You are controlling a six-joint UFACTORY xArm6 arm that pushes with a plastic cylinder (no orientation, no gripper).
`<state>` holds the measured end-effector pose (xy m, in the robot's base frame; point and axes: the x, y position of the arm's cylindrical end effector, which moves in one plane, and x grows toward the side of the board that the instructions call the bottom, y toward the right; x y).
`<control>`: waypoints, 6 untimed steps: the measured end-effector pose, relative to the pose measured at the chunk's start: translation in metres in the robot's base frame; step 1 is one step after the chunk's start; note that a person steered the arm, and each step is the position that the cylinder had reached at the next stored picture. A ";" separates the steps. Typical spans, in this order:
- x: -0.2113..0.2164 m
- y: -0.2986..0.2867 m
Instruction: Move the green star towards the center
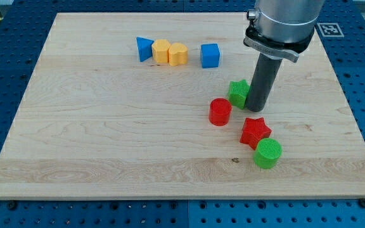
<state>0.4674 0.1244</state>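
Green star (237, 92): one only, right of the board's centre and a little above it, its right side covered by the rod. Touching or all but touching my tip (256, 109); contact itself not clear.

Counted outward from there:
- One red cylinder (220, 111), just below-left of the green star, apart from it.
- One red star (255, 132), below the tip, touching or nearly touching the next block.
- One green cylinder (268, 153), at the red star's lower right, ribbed on top.
- One blue cube (210, 55), toward the view's top, set apart from the row to its left.
- Two yellow blocks in that row: a yellow hexagon-like block (161, 51) and a yellow heart-like block (178, 54), pressed side by side; exact shapes hard to make out.
- One blue triangle-like block (145, 49), at the row's left end, against the first yellow.

Eight blocks in all: two green, two red, two blue, two yellow.

Arm: coming down from the view's top right, grey collar (279, 28) cut off by the frame's upper edge, dark rod upright below it. No jaws, no hand, nothing to open or close, nothing gripped; only the tip resting low at the green star's right side.

Wooden board (106, 139) on a blue perforated table (5, 95); a black-and-white marker (329, 29) at the board's top right corner, fully in view just right of the arm.
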 end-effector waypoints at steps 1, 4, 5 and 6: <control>-0.001 0.000; -0.033 -0.013; -0.033 -0.014; -0.034 -0.037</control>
